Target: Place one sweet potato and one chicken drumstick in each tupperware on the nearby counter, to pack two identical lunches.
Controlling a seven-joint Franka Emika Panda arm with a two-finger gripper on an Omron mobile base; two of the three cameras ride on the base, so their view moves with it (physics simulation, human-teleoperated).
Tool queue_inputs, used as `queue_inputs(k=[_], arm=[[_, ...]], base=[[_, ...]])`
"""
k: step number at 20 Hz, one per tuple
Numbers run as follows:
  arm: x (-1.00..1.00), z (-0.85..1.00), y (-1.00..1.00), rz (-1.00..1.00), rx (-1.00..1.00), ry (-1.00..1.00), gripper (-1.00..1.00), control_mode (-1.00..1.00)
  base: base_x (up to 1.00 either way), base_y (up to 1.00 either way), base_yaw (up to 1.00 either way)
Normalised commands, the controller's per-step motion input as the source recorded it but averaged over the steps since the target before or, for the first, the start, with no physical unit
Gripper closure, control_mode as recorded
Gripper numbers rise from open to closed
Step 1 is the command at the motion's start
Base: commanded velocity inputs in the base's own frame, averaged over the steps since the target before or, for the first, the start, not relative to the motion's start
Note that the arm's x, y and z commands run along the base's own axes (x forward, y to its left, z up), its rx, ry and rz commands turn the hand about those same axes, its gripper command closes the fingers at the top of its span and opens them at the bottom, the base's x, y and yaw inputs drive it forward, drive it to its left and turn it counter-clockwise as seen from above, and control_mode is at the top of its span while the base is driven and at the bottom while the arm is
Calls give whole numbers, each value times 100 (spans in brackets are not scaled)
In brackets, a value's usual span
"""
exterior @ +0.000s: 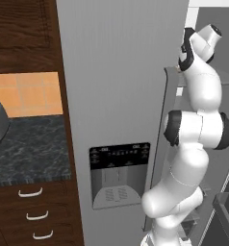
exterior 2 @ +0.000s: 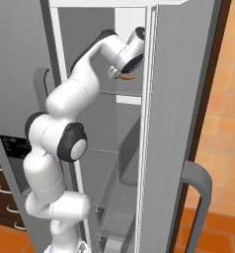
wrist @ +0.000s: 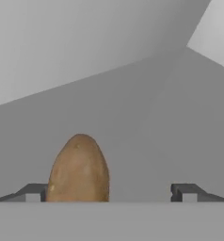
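Nothing here can actually be read. The black dispenser panel point(exterior: 119, 166) on the fridge door point(exterior: 111, 72) carries a few rows of tiny pale markings, but they are far too small and blurred to make out as words.

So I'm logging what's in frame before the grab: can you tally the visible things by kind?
Sweet potato: 1
Fridge: 1
Counter: 1
Drawer handles: 3
Open gripper: 1
Total: 7
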Motion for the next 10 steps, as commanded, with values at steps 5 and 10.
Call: queue_inputs(k=[5, 10], arm=[[2, -53, -6, 0, 0, -1, 100, -100], [-33, -41, 0, 0, 0, -2, 100, -100]], base=[[0, 0, 0], [0, 0, 0]])
